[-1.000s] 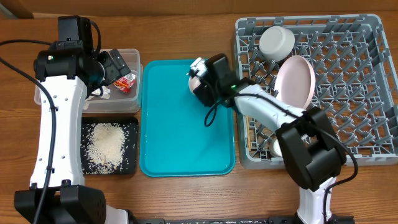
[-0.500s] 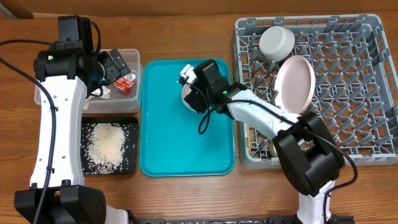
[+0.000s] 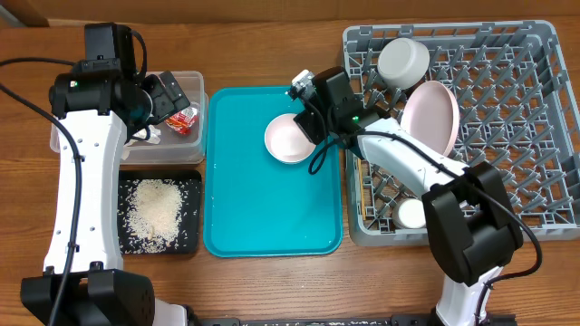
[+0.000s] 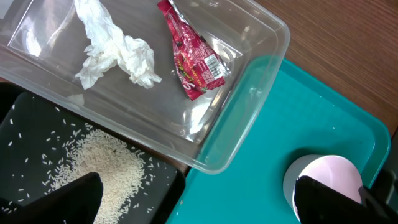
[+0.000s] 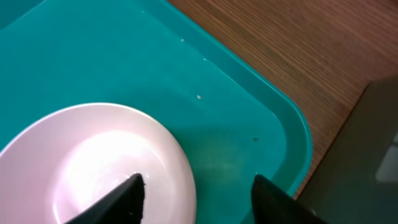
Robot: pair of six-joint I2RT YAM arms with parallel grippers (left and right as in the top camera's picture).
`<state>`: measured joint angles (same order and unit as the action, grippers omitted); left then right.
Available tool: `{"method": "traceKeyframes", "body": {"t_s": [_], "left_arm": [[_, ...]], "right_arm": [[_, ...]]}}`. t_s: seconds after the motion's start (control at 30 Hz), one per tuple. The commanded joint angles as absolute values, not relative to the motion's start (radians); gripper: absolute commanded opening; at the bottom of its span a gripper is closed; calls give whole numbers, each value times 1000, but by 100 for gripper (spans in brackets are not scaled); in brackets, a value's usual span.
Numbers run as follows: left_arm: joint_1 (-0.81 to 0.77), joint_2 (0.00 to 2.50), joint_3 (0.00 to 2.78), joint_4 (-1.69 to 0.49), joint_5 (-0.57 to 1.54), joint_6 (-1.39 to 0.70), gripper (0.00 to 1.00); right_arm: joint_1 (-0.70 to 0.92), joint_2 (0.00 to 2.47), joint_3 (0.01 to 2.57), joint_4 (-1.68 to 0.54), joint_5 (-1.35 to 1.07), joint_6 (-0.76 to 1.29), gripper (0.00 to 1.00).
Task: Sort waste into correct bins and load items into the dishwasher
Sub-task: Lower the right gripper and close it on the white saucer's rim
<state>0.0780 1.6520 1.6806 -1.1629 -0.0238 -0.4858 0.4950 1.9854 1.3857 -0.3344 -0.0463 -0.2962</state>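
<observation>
Fingers (image 5: 124,199) of the right gripper (image 5: 198,186) stand apart astride the small pinkish bowl's (image 3: 288,139) rim, not clamped; left gripper (image 4: 196,196) is wide apart and empty by the clear tub (image 4: 261,37). Done, by my reading: tissue (image 4: 118,56) and red wrapper (image 4: 196,68) in the tub, rice (image 3: 156,210) in the black tray (image 3: 192,181), plate (image 3: 433,118), bowl (image 3: 403,60) and cup (image 3: 410,214) in the dish rack (image 3: 535,136); chopsticks not made out. Left to do: the pinkish bowl, flat on the teal tray (image 3: 263,208), hollow up; round, so no long axis.
</observation>
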Motion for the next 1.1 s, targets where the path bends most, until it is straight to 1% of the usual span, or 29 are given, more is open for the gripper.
{"method": "traceKeyframes", "body": {"t_s": [0.0, 0.07, 0.27, 0.33, 0.5, 1.07], "left_arm": [[72, 1647, 1689, -1163, -33, -464, 100], [72, 1647, 1689, -1163, -33, -464, 100], [72, 1647, 1689, -1163, -33, -464, 100], [72, 1647, 1689, -1163, -33, -464, 100], [72, 1647, 1689, -1163, -33, -464, 100], [72, 1647, 1689, -1163, -33, -464, 100]], "right_arm": [[485, 2016, 1394, -344, -102, -280, 42], [486, 2019, 1394, -356, -126, -280, 38], [486, 2019, 1394, -406, -131, -280, 38], [486, 2019, 1394, -430, -133, -280, 36], [486, 2019, 1394, -447, -133, -276, 28], [489, 2019, 1394, -512, -138, -254, 27]]}}
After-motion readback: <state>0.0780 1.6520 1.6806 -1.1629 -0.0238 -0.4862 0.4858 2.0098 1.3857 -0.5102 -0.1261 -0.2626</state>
